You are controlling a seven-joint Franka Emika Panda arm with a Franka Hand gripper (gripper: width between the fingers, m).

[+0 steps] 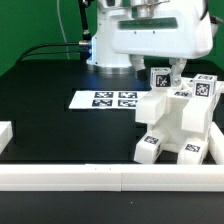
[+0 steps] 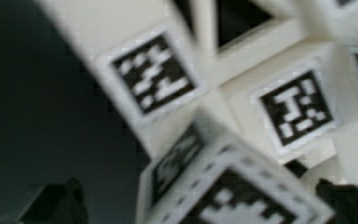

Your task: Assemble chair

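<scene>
Exterior view: chair [image 1: 178,122], partly assembled, sits right of centre against border rail [image 1: 70,178], likely braced there for pushing parts home. Gripper [image 1: 172,72] hangs over chair top; fingers well apart. Marker board [image 1: 104,99] left of chair.

Exterior view faces the table; wrist view crowds the chair [image 2: 247,110].
</scene>
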